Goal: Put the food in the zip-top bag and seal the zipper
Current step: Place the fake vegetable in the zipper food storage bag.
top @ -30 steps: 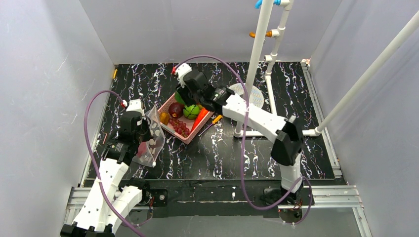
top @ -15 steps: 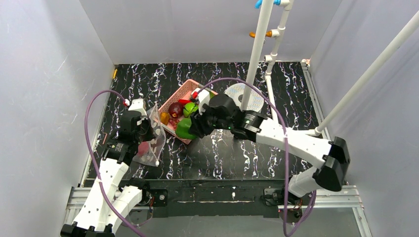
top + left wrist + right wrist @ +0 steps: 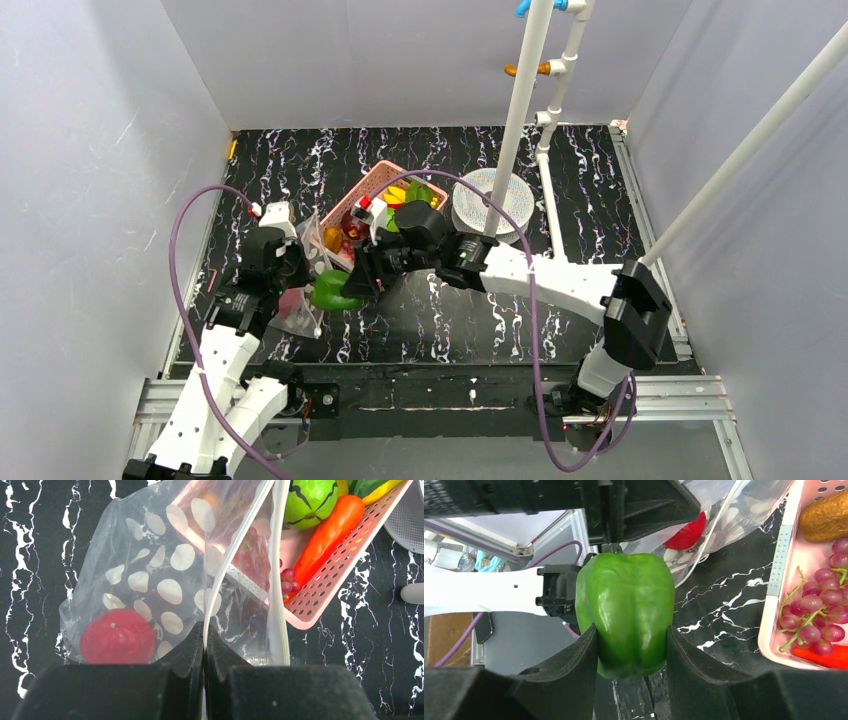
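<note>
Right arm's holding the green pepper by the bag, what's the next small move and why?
Probably ease the green pepper into the open mouth of the zip-top bag. The right gripper clamps it just outside the bag, the left gripper pinches the bag's edge, and only a red apple shows inside.

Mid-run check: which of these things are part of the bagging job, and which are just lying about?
Job: zip-top bag, pinched by the left gripper; red apple inside it; green pepper in the right gripper; grapes and carrot in the pink basket.
Lying about: white perforated disc; white pipe frame.
</note>
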